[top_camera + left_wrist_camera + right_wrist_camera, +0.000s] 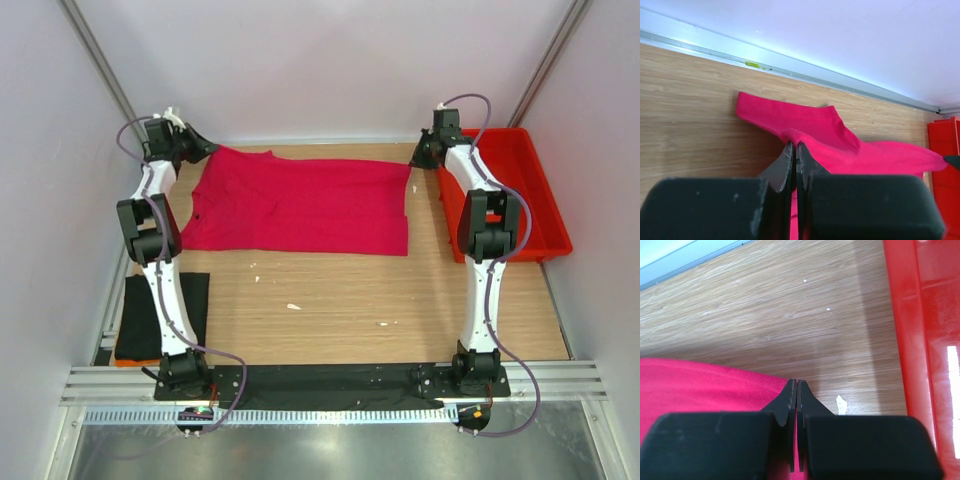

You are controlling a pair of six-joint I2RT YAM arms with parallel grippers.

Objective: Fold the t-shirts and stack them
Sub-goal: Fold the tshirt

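Note:
The crimson-pink t-shirt lies folded in a wide band across the far half of the table. My left gripper is shut on its far left corner; in the left wrist view the cloth bunches over the closed gripper. My right gripper is shut on the far right corner; in the right wrist view the pink cloth runs between the closed gripper. The black t-shirt lies folded at the table's left edge, beside the left arm.
A rigid red plastic tray stands at the right edge, also in the right wrist view. The back wall rail runs close behind the shirt. Small white scraps lie on the wood.

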